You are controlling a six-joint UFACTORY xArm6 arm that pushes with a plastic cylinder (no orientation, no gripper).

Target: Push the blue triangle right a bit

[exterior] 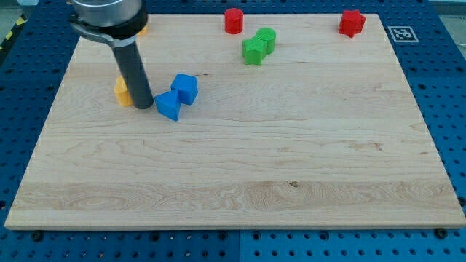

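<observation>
The blue triangle [168, 105] lies on the wooden board [240, 167] at the upper left. A blue cube [185, 88] touches it on its upper right. My tip [143, 106] stands just left of the blue triangle, touching or almost touching its left side. The dark rod rises from there to the view's top. A yellow block [122, 92] sits right behind the rod on its left, partly hidden.
A green star-like block [253, 51] and a green cylinder [266, 38] sit together at top centre. A red cylinder [233, 20] stands near the top edge. A red block [352, 22] is at the top right. An orange block [143, 30] peeks out behind the arm.
</observation>
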